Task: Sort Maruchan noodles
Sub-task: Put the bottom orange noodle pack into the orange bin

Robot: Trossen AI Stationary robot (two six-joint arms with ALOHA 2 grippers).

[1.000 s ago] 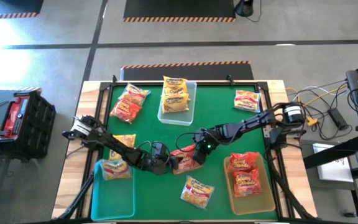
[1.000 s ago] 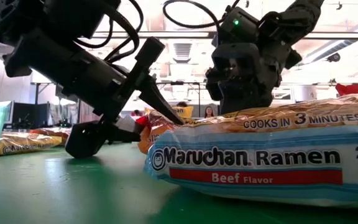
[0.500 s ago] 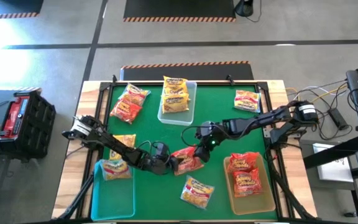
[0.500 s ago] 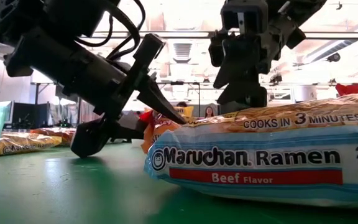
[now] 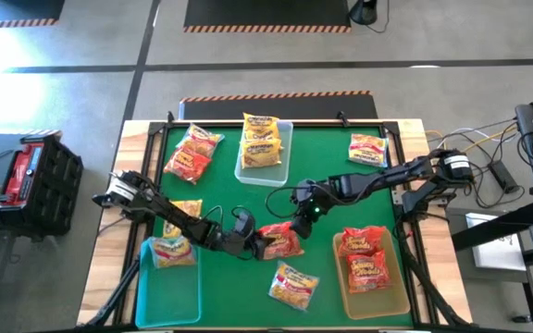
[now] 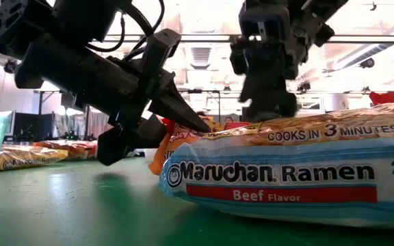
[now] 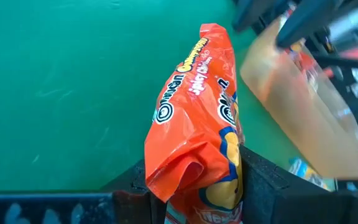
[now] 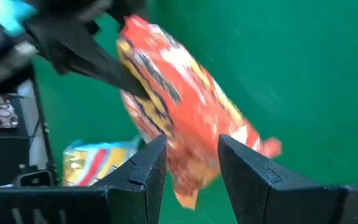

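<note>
The left tool (image 7: 194, 186) pinched the red packet (image 7: 194, 124) by one crinkled end; light and slippery, it likely flexes. The right tool (image 8: 191, 163) hung open above.

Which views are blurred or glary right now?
Right wrist view: the red crinkly plastic noodle packet is motion-smeared, print unreadable. Left wrist view: same packet sharp up close, background soft. Low view: bright ceiling backlight silhouettes both arms; the pale-blue beef-flavour packet is crisp. High view: even light on the table, glare on the floor at upper left.
</note>
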